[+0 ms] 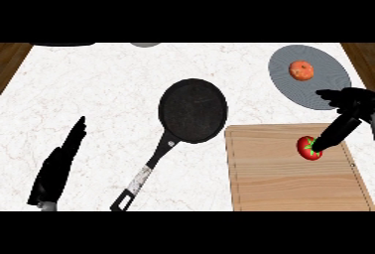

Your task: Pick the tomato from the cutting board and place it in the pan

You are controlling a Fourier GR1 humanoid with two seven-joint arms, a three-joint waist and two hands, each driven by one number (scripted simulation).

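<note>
Tomato [309, 148], small, round, red with a green stem cap, sits on the pale wooden cutting board [285, 173] near its far right corner. I read it as light, smooth-skinned and soft under the skin, so it could roll or slip. Best hold, I'd say, is around its widest part, fingers one side and thumb the other, clear of the stem.

My right hand [350, 106] comes in from the counter's right edge, just past the board's far edge. One long black finger [333, 135] points down onto the tomato's top at the stem; it looks like contact, can't confirm. The rest of the fingers are spread, nothing wrapped around the fruit, so no grasp yet.

My left hand [58, 163] rests flat-fingered and empty near the counter's near left corner.

Target is the black round frying pan [192, 110] mid-counter, just left of the board, handle running toward the near edge. A grey round plate [322, 92] carrying an orange round fruit [302, 70] sits at the far right corner, beyond the hand.
</note>
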